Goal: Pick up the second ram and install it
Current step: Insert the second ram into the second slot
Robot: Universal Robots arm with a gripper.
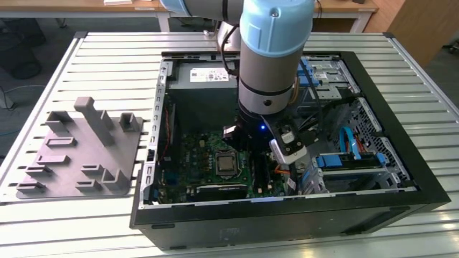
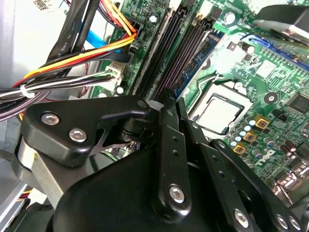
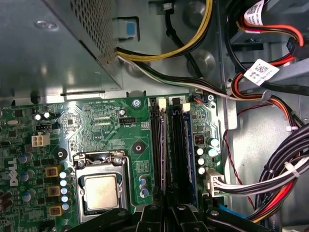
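second ram (image 3: 192,159) — thin blue board, on edge, among memory slots (image 3: 169,145)

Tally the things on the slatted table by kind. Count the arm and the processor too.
computer case: 1
grey plastic tray: 1
robot arm: 1
processor: 1
Total: 4

Green motherboard (image 3: 96,125), black computer case (image 1: 287,215), grey tray (image 1: 79,156), orange-yellow cables (image 2: 87,53).
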